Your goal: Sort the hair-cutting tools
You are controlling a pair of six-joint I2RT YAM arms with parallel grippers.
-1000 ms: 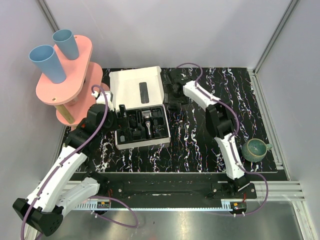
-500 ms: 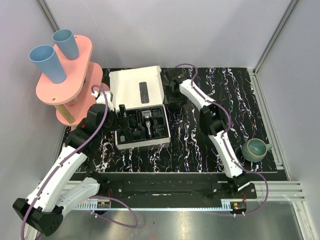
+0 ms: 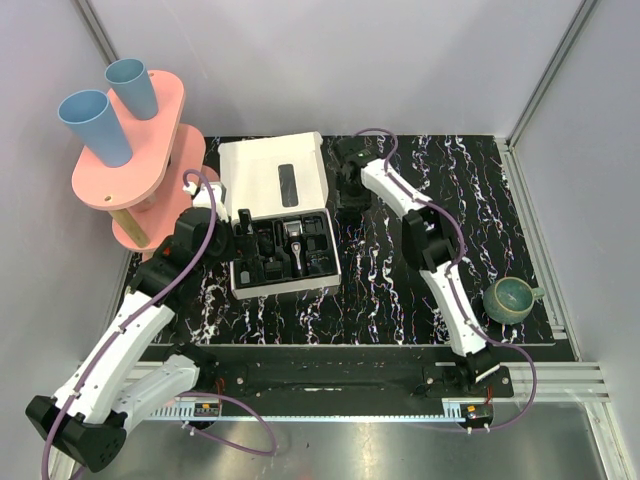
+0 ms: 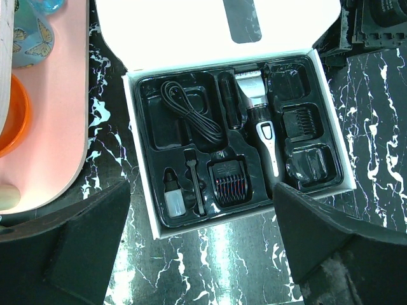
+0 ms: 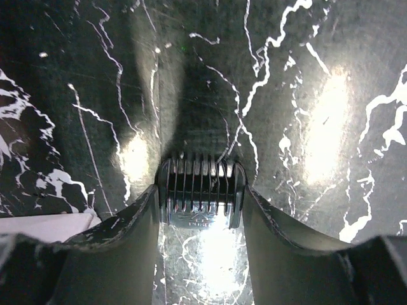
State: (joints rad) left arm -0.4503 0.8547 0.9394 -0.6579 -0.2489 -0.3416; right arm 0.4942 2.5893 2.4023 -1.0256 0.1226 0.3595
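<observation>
One black comb lies on the black marbled table, near its far edge and just right of the box's raised lid. The right gripper has its two fingers set against the comb's two sides, gripping it.

One white box sits left of the table's middle, holding one black tray. In the tray lies one clipper with a grey head, pointing to the far edge. A second comb fills the near middle pocket, and a third comb sits in the right-hand column. I cannot tell what fills the other pockets there. The tray also holds one coiled cable, one small bottle and one brush.

The left gripper hovers beside the box's left edge, fingers spread wide, holding nothing.

One teal bowl stands by the table's right edge. Two blue cups stand on one pink stand at the left.
</observation>
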